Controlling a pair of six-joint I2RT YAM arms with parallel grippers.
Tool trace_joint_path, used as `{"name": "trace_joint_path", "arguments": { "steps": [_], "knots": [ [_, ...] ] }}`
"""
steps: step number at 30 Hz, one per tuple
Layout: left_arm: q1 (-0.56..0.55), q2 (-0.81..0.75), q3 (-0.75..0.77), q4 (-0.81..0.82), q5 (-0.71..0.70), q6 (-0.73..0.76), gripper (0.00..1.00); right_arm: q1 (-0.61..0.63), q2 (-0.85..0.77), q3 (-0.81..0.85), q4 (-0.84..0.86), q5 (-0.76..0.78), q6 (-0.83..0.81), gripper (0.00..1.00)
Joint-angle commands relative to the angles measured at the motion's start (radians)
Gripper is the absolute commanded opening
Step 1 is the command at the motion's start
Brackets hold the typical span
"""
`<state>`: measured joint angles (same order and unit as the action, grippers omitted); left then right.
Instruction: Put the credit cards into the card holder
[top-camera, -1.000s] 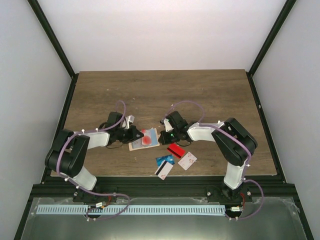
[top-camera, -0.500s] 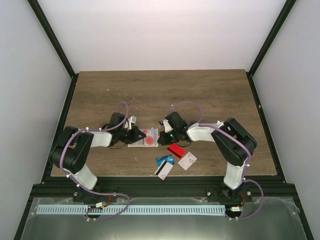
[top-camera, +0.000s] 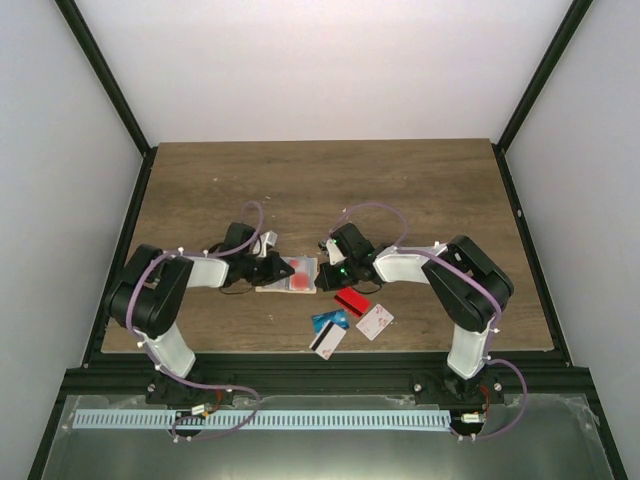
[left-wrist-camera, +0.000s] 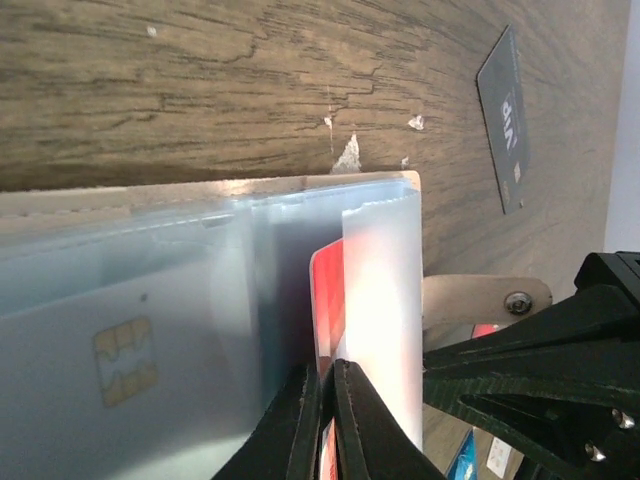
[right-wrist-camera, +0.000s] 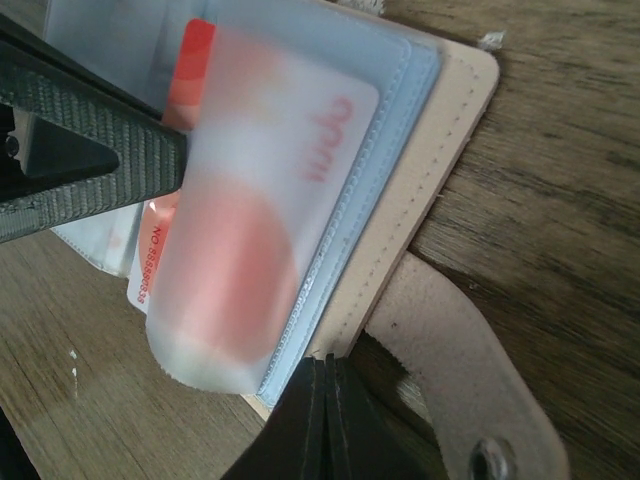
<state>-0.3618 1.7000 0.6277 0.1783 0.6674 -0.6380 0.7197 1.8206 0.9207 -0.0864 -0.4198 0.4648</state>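
Top view, mid-frame: holder (right-wrist-camera: 445, 140) lies open between the grippers. Jaws of left gripper (left-wrist-camera: 324, 375) are pinched on dot card (right-wrist-camera: 250, 230), whose long axis runs across the way they point, and which goes sideways into the clear sleeve (left-wrist-camera: 200, 260). Jaws of right gripper (right-wrist-camera: 325, 375) are clamped on holder's beige edge, opposite. Both forearms low, reaching inward. Lower right of holder: loose cards (top-camera: 350, 300).

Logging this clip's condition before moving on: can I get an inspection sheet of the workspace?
Surface: wooden table, a few white flecks.
Job's things: card holder open, red-dot card partly in its clear sleeve; red card, blue card, striped card and white card loose nearby.
Clutter: nothing seen.
Grippers: left end effector shut on red-dot card's edge; right end effector shut on card holder's edge.
Cables: purple cables along both arms.
Surroundings: white walls, black frame.
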Motion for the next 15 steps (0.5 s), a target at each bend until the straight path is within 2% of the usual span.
{"name": "trace_joint_path", "arguments": {
  "steps": [1, 15],
  "knots": [
    [-0.012, 0.044, 0.052, -0.101, -0.010, 0.094, 0.07, 0.014, 0.020, 0.011, -0.034, 0.015, -0.007, 0.01],
    [-0.011, 0.041, 0.128, -0.198, -0.044, 0.170, 0.07, 0.014, 0.019, 0.005, -0.044, 0.025, -0.012, 0.01]
  ]
}}
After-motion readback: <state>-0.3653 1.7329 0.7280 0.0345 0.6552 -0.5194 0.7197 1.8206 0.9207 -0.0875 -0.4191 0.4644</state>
